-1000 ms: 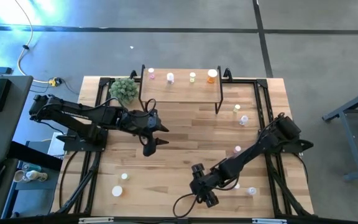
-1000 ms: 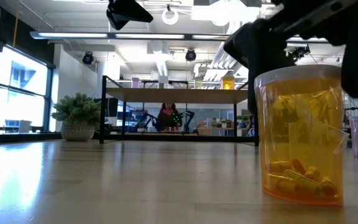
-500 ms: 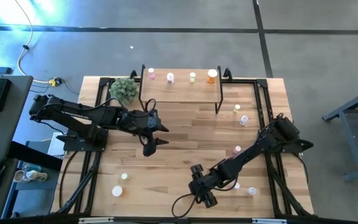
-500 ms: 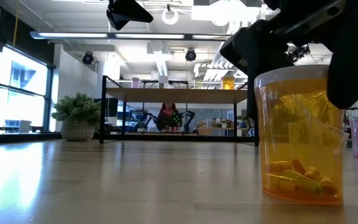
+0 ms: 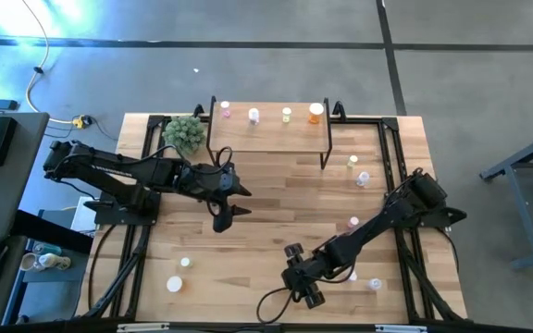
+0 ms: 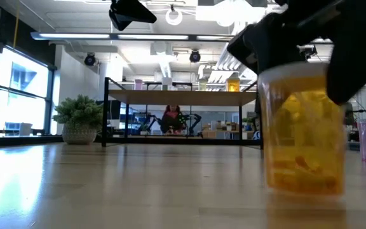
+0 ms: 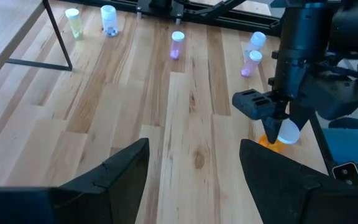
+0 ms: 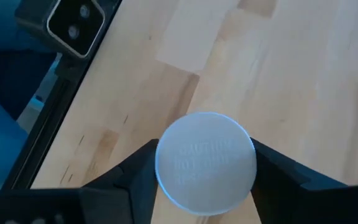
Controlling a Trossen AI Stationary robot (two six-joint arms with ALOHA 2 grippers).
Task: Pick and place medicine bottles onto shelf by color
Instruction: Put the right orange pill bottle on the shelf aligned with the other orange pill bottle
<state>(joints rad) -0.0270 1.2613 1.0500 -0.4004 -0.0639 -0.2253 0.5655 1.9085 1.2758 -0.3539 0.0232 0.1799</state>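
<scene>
An orange medicine bottle (image 6: 302, 127) with a white cap (image 8: 205, 163) stands near the table's front edge, right of the middle. My right gripper (image 5: 300, 280) is down over it and shut on it, hiding it in the high view. My left gripper (image 5: 245, 202) hangs open above the table's middle, holding nothing. The shelf (image 5: 268, 134) stands at the far edge. On its top stand a pink (image 5: 226, 109), a whitish (image 5: 254, 115), a yellow-green (image 5: 286, 114) and an orange bottle (image 5: 316, 112). My right gripper pinches the orange bottle's top end between its two fingers, one on each side at the cap's rim (image 8: 166, 168). The fingers (image 6: 354, 70) slant down from above. The bottle stays upright; I cannot tell whether its base still touches the table.
Loose bottles lie on the table's right side (image 5: 353, 162), (image 5: 363, 178), (image 5: 353, 223), (image 5: 374, 284), and two at the front left (image 5: 185, 263), (image 5: 174, 284). A potted plant (image 5: 185, 134) stands left of the shelf. Black frame rails (image 5: 405, 185) run along the table's edges.
My right gripper's fingers have closed in on the orange bottle's top. The bottle has shifted slightly under them and shows blurred in the low view.
</scene>
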